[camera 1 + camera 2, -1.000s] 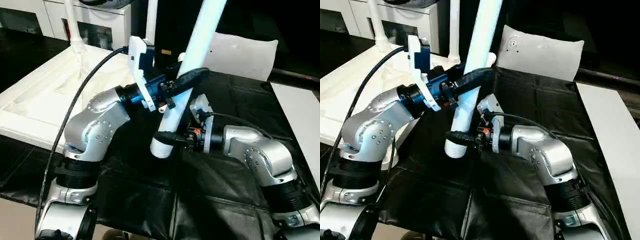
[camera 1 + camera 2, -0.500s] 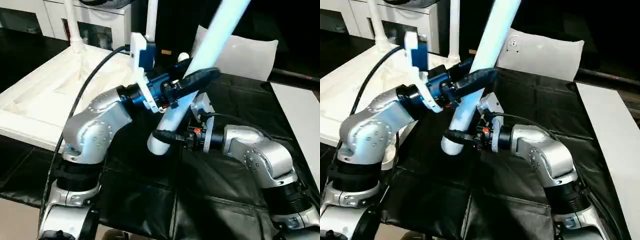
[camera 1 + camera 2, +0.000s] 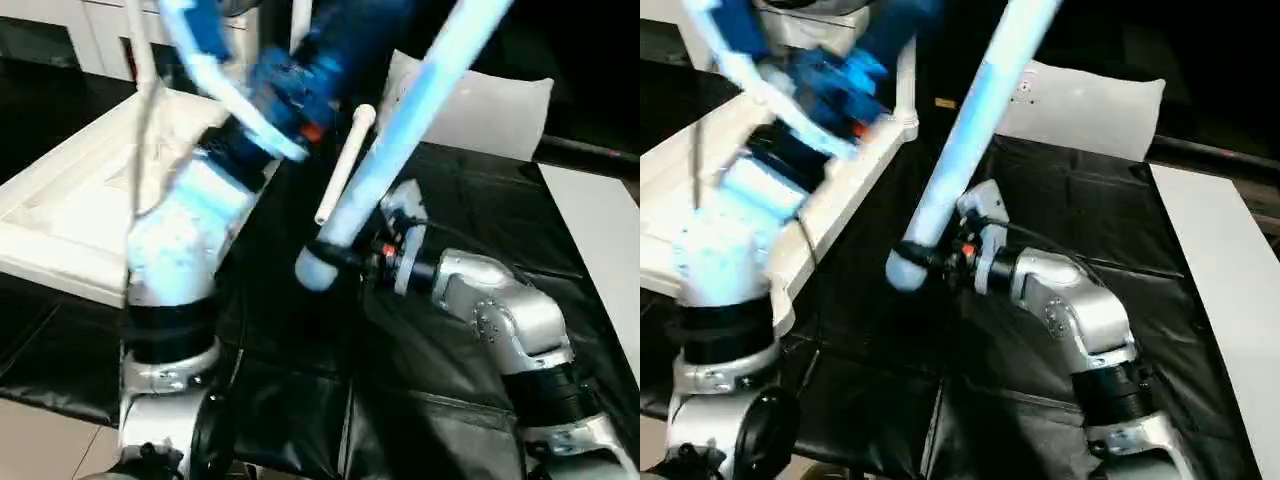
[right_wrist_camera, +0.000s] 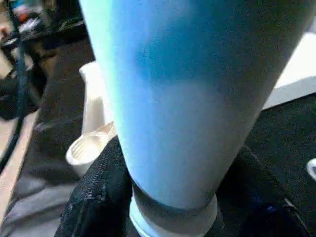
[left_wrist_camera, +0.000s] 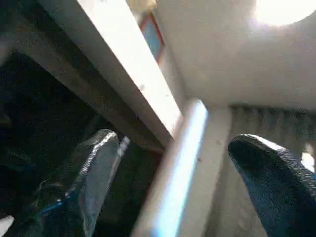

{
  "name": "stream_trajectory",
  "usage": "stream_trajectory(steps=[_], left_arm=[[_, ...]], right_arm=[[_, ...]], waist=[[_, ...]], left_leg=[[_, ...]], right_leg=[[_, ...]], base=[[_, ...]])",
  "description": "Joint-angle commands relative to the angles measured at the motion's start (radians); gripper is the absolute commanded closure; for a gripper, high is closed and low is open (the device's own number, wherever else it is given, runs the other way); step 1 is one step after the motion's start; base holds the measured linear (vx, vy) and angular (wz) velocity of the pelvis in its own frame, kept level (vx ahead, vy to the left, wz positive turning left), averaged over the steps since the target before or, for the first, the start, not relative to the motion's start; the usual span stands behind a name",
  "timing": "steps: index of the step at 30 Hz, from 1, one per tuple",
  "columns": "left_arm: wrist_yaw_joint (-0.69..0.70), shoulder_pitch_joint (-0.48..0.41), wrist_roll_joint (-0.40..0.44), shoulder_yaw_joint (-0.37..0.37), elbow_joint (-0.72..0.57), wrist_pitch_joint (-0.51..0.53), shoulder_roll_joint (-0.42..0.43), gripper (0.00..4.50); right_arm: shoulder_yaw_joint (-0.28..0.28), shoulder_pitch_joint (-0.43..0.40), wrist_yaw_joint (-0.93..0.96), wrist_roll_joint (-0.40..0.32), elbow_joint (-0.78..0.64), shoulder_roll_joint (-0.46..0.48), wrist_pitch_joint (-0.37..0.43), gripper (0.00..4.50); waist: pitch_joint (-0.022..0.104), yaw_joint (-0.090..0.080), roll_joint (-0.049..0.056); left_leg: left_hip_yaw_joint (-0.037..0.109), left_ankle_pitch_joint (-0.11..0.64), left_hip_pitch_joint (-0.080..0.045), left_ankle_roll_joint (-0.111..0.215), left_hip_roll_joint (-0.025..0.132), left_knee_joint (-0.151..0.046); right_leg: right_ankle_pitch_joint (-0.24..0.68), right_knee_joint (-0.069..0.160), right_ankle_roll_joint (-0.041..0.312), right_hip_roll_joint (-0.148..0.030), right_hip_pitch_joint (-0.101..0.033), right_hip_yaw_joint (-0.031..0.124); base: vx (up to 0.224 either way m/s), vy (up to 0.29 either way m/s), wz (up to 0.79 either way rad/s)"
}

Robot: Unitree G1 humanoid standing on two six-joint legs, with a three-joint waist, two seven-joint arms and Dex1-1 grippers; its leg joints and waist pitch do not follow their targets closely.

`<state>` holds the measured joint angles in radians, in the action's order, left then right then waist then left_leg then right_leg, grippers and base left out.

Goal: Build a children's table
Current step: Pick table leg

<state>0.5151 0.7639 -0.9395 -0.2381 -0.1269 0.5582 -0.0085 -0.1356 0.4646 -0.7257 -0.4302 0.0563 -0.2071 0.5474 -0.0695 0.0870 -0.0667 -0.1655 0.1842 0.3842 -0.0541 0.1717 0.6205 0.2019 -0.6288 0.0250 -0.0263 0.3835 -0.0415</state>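
Gripping the thick end of a long white tapered leg [image 3: 400,150], your right pincer [image 3: 345,262] has its black fingers [image 4: 96,195] clamped on either side of the leg just above its ringed foot, and the leg slants up and away over the black-draped counter [image 3: 470,420]. Your left pincer [image 5: 173,182] stands with its fingers wide apart and nothing between them; in the left wrist view a white leg runs past in the background, between the two fingers but untouched. In the head views your left arm [image 3: 185,225] is a blur above the tabletop's near corner.

The white tabletop [image 3: 60,215] lies underside up on your left, its rim towards you. At least two legs rise from its far side: one [image 3: 135,45] at the far left corner and another [image 3: 905,75] further along. A third, slimmer white leg [image 3: 343,165] lies loose on the black cover just behind the one you hold.

By the look of it you are past halfway: some legs appear fitted, and the one in your right pincer is not yet at a corner socket. What is left, as a judgement, is to carry this leg to a free socket, seat it, deal with any remaining leg, and turn the table upright.
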Motion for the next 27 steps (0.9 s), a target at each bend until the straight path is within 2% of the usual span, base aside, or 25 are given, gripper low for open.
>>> stream_trajectory(steps=[1,2,3,4,6,7,10,11,14,15,17,18,19,20,22,24,25,27], left_arm=[[-0.060,0.019,0.070,-0.013,0.043,-0.054,0.011,0.06],[-0.082,0.012,0.114,-0.010,0.065,-0.067,0.026,0.00],[-0.082,0.012,0.114,-0.010,0.065,-0.067,0.026,0.00],[-0.104,0.001,0.173,0.010,0.091,-0.076,0.052,0.00],[-0.126,-0.025,0.298,0.075,0.134,-0.092,0.105,0.00],[-0.134,-0.042,0.365,0.119,0.152,-0.102,0.134,0.00],[-0.146,-0.060,0.431,0.175,0.167,-0.107,0.157,0.00],[-0.133,-0.070,0.462,0.231,0.158,-0.099,0.167,0.00],[-0.102,-0.080,0.468,0.271,0.136,-0.095,0.161,0.00],[-0.064,-0.086,0.450,0.295,0.107,-0.086,0.153,0.00],[-0.027,-0.092,0.437,0.319,0.076,-0.083,0.153,0.00],[-0.023,-0.093,0.437,0.323,0.072,-0.084,0.152,0.00],[-0.021,-0.099,0.435,0.328,0.065,-0.083,0.148,0.00],[-0.024,-0.102,0.438,0.328,0.064,-0.084,0.145,0.00],[-0.064,-0.106,0.459,0.297,0.094,-0.101,0.140,0.00],[-0.157,-0.121,0.498,0.228,0.134,-0.124,0.153,0.00],[-0.187,-0.133,0.510,0.204,0.138,-0.120,0.164,0.00],[-0.225,-0.157,0.532,0.179,0.136,-0.104,0.183,0.00]], right_arm=[[0.012,-0.002,0.021,0.027,-0.010,-0.012,-0.038,2.58],[-0.002,-0.004,0.022,0.042,-0.018,-0.018,-0.045,2.58],[-0.002,-0.004,0.022,0.042,-0.018,-0.018,-0.045,2.58],[-0.015,-0.007,0.022,0.057,-0.025,-0.022,-0.053,2.58],[-0.028,-0.011,0.020,0.071,-0.031,-0.027,-0.057,2.58],[-0.034,-0.011,0.022,0.080,-0.029,-0.025,-0.061,2.58],[-0.042,-0.010,0.027,0.091,-0.022,-0.022,-0.072,2.58],[-0.048,-0.010,0.031,0.098,-0.016,-0.020,-0.077,2.58],[-0.055,-0.013,0.036,0.108,-0.013,-0.019,-0.081,2.58],[-0.056,-0.015,0.042,0.114,-0.010,-0.020,-0.083,2.58],[-0.054,-0.018,0.048,0.114,-0.009,-0.019,-0.081,2.58],[-0.053,-0.019,0.048,0.115,-0.008,-0.019,-0.081,2.58],[-0.050,-0.023,0.054,0.117,-0.008,-0.017,-0.081,2.58],[-0.047,-0.025,0.058,0.120,-0.009,-0.015,-0.081,2.58],[-0.037,-0.034,0.074,0.119,-0.015,-0.009,-0.078,2.58],[0.003,-0.060,0.134,0.113,-0.037,0.009,-0.075,2.58],[0.024,-0.073,0.166,0.112,-0.051,0.017,-0.075,2.58],[0.059,-0.091,0.222,0.117,-0.072,0.029,-0.071,2.58]], waist=[[0.066,-0.003,0.012],[0.066,-0.003,0.012],[0.066,-0.005,0.013],[0.067,-0.005,0.007],[0.067,-0.006,0.012],[0.067,-0.006,0.013],[0.071,-0.004,0.013],[0.071,-0.004,0.011],[0.070,-0.002,0.012],[0.070,-0.002,0.008],[0.068,-0.002,0.008],[0.066,-0.004,0.007],[0.065,-0.005,0.004],[0.065,-0.006,0.005],[0.064,-0.008,0.004],[0.065,-0.010,0.004],[0.064,-0.011,0.009],[0.067,-0.014,0.009]], left_leg=[[0.021,0.168,-0.023,-0.030,0.063,-0.081],[0.021,0.168,-0.023,-0.030,0.063,-0.081],[0.023,0.178,-0.023,-0.033,0.062,-0.085],[0.023,0.173,-0.023,-0.038,0.063,-0.084],[0.026,0.175,-0.025,-0.036,0.064,-0.087],[0.024,0.177,-0.027,-0.037,0.065,-0.086],[0.024,0.151,-0.026,-0.041,0.066,-0.085],[0.022,0.143,-0.025,-0.039,0.066,-0.084],[0.021,0.135,-0.024,-0.033,0.067,-0.083],[0.020,0.137,-0.022,-0.034,0.067,-0.083],[0.019,0.145,-0.022,-0.033,0.066,-0.082],[0.019,0.152,-0.020,-0.032,0.064,-0.084],[0.018,0.163,-0.023,-0.031,0.066,-0.083],[0.019,0.166,-0.023,-0.031,0.066,-0.083],[0.019,0.179,-0.022,-0.032,0.064,-0.083],[0.020,0.181,-0.023,-0.036,0.064,-0.084],[0.021,0.188,-0.023,-0.038,0.064,-0.085],[0.022,0.181,-0.023,-0.042,0.064,-0.086]], right_leg=[[0.224,0.087,0.133,-0.108,-0.039,0.054],[0.224,0.087,0.133,-0.108,-0.039,0.054],[0.239,0.086,0.111,-0.108,-0.040,0.054],[0.238,0.086,0.109,-0.111,-0.041,0.054],[0.238,0.084,0.089,-0.107,-0.036,0.055],[0.236,0.083,0.090,-0.109,-0.036,0.056],[0.188,0.077,0.109,-0.113,-0.038,0.057],[0.162,0.076,0.124,-0.113,-0.038,0.056],[0.143,0.074,0.147,-0.117,-0.039,0.057],[0.150,0.075,0.154,-0.118,-0.040,0.057],[0.160,0.075,0.160,-0.118,-0.040,0.057],[0.183,0.078,0.155,-0.117,-0.041,0.057],[0.209,0.080,0.151,-0.118,-0.039,0.058],[0.221,0.081,0.149,-0.118,-0.038,0.057],[0.254,0.085,0.137,-0.115,-0.036,0.057],[0.263,0.085,0.124,-0.114,-0.034,0.057],[0.265,0.086,0.121,-0.114,-0.032,0.057],[0.244,0.083,0.113,-0.111,-0.034,0.057]], base=[[0.000,0.000,0.00],[0.000,0.000,0.00],[0.000,0.000,0.00],[0.000,0.000,0.00],[0.000,0.000,0.00],[0.000,0.000,0.00],[0.000,0.000,0.00],[0.000,0.000,0.00],[0.000,0.000,0.00],[0.000,0.000,0.00],[0.000,0.000,0.00],[0.000,0.000,0.00],[0.000,0.000,0.00],[0.000,0.000,0.00],[0.000,0.000,0.00],[0.000,0.000,0.00],[0.000,0.000,0.00],[0.000,0.000,0.00]])
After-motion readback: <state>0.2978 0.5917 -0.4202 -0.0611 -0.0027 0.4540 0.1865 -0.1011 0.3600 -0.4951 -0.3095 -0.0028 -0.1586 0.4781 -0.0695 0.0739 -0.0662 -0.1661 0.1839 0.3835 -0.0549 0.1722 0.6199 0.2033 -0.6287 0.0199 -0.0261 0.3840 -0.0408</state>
